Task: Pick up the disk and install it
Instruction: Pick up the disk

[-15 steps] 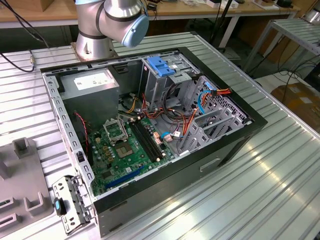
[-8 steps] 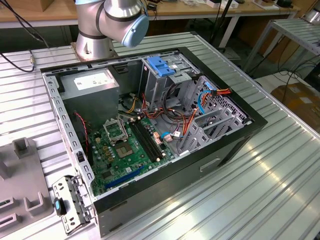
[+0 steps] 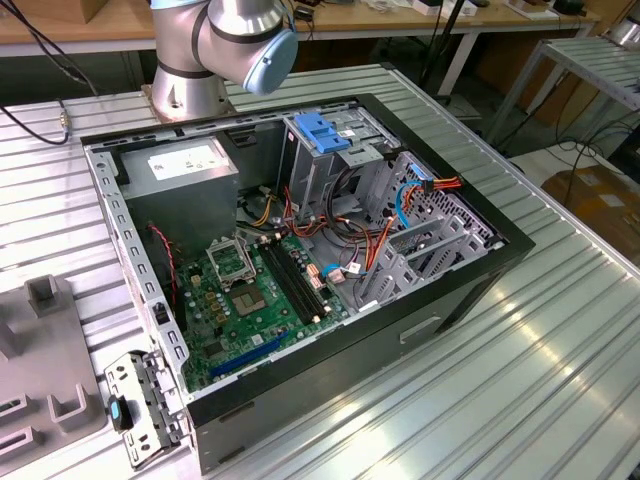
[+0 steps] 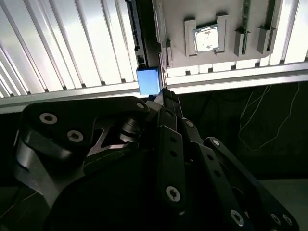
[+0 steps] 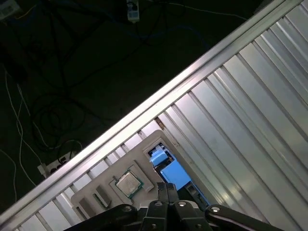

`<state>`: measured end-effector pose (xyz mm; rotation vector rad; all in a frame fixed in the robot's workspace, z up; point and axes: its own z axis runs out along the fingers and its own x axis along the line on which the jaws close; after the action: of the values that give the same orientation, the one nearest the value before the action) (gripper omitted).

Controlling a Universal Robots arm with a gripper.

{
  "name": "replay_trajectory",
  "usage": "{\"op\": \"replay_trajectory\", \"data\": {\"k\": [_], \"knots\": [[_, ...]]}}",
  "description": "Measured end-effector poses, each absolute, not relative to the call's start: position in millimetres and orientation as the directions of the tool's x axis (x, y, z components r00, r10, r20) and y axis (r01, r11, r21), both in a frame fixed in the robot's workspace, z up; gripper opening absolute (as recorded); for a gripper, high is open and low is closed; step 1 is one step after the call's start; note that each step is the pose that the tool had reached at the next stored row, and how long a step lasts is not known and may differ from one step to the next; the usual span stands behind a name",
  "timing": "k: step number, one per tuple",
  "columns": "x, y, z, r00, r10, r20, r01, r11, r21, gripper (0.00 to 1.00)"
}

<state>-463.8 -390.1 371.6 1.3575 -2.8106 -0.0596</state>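
In both wrist views the disk shows as a blue rail end (image 4: 148,81) (image 5: 171,174) with a dark edge running away from it. It rests at the edge of a grey parts tray (image 4: 211,60) (image 5: 140,155). My gripper (image 4: 163,94) (image 5: 166,187) hangs well above the tray, its tips beside the blue end in the picture. The fingers look pressed together with nothing between them. The open computer case (image 3: 300,250) lies on the ribbed table in the exterior view, with the arm's base (image 3: 215,45) behind it.
The case holds a blue-topped drive cage (image 3: 322,135), a grey power supply (image 3: 180,170), a motherboard (image 3: 250,290) and loose cables. A processor chip (image 4: 208,38) (image 5: 127,183) sits in the tray. The table edge (image 5: 144,110) drops to a dark floor with cords. A metal bracket (image 3: 140,400) lies near the case's front corner.
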Motion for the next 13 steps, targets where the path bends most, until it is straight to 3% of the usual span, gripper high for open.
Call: {"op": "replay_trajectory", "data": {"k": [13], "knots": [[-463.7,-390.1,371.3,-0.525,-0.851,0.001,-0.850,0.524,0.043,0.11]]}}
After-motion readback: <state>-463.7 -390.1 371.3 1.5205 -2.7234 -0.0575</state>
